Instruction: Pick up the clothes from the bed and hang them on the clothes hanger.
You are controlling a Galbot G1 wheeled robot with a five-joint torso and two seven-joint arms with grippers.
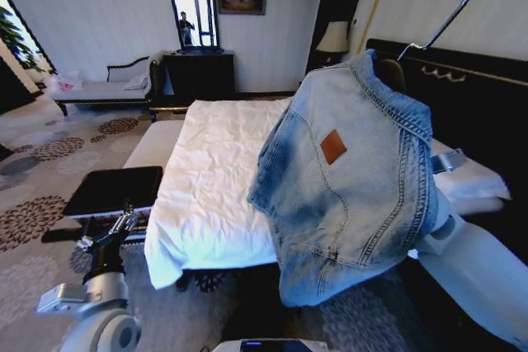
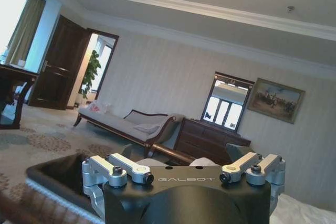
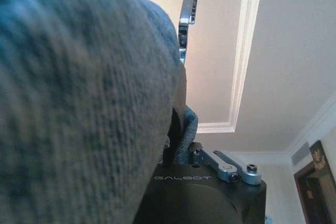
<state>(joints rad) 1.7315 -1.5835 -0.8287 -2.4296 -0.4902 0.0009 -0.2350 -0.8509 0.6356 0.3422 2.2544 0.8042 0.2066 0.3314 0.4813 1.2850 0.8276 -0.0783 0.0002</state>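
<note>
Clamped jaws hold the work on the right: the right gripper (image 3: 176, 137) pinches the clothes hanger (image 1: 445, 7) at its neck, denim bunched against the fingers, and lifts it up beside the robot. Draped over that hanger, the denim jacket (image 1: 351, 179) hangs back outward, brown patch showing, its hem well clear of the bed (image 1: 219, 179). Low on the other side, the left gripper (image 2: 184, 174) sits idle at about bed height with its jaws spread wide and nothing between them.

Judging by this, the jacket is already off the sheets and on the hanger, so the hanging step is nearly complete. Next, the wire hook needs a rail or peg to catch, without the jacket sliding off a shoulder. Beyond lie the chaise longue (image 1: 107, 88) and the far wall.
</note>
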